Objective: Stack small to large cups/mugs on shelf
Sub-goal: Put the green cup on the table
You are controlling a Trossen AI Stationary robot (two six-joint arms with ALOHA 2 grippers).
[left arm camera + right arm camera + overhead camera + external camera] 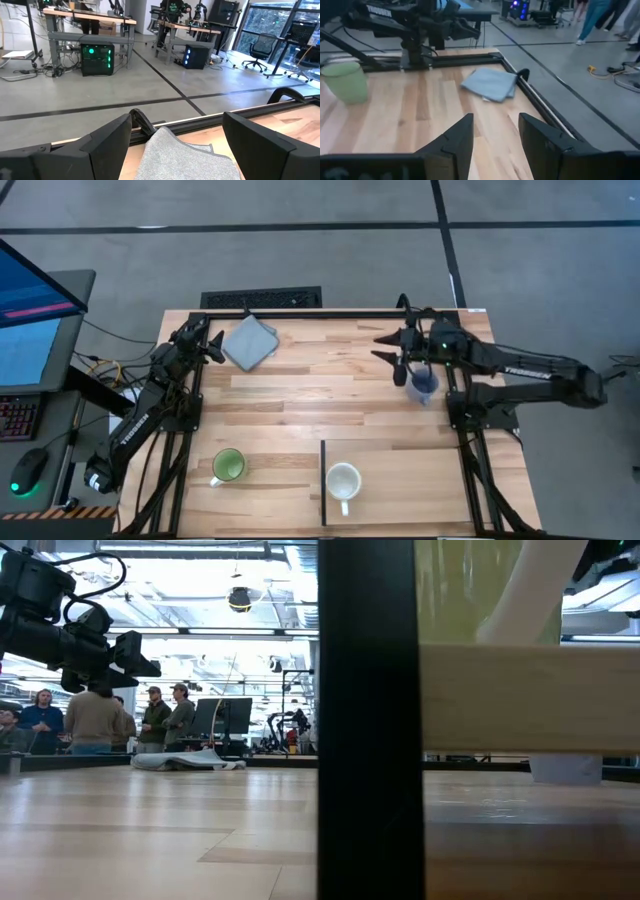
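Note:
The blue-grey mug stands on the table's right side, under my right arm and just behind its gripper. The green mug stands near the front left, also seen in the right wrist view. The cream-white mug stands on the light-wood shelf, close to its dark strip. My right gripper is open and hangs above the table, pointing left, with nothing between its fingers. My left gripper is open at the far left, beside the grey cloth.
The folded grey cloth lies near the far edge, right in front of my left gripper. A black frame rail runs along the far edge. In the low view the shelf's dark strip blocks the middle. People stand beyond the table.

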